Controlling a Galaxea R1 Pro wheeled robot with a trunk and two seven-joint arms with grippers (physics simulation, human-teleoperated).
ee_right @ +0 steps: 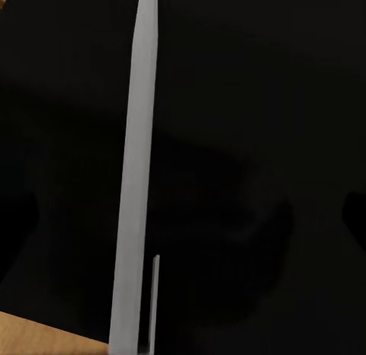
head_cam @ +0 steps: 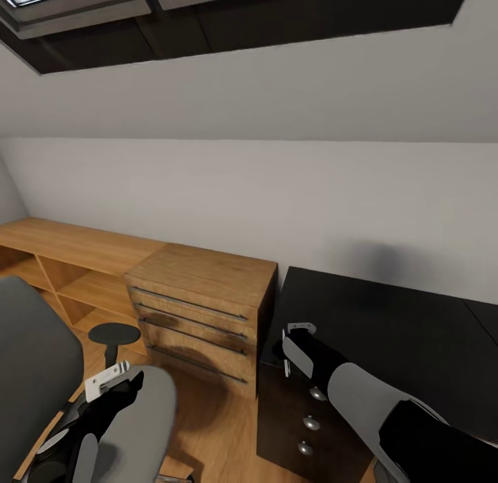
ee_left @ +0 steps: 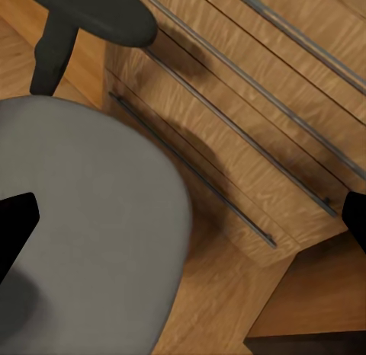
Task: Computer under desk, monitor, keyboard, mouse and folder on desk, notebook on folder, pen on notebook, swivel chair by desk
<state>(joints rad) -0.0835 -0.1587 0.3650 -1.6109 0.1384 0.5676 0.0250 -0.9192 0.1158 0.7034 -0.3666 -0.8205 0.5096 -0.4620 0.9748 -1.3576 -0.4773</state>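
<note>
A light-wood drawer chest [head_cam: 202,310] with thin dark bar handles stands against the white wall [head_cam: 277,192]. Left of it runs a low light-wood shelving unit [head_cam: 62,261]. Wood floor [head_cam: 214,427] below; overhead, what looks like a skylight [head_cam: 62,2].

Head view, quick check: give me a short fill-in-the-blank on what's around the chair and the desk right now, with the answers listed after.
1. The black desk stands right beside a light-wood chest of ____.
2. The drawer unit under the desk carries round ____ knobs.
3. The left tool hangs over the grey ____ of the chair.
4. The floor between chair and chest is made of ____.

Missing words: drawers; silver; seat; wood
</note>
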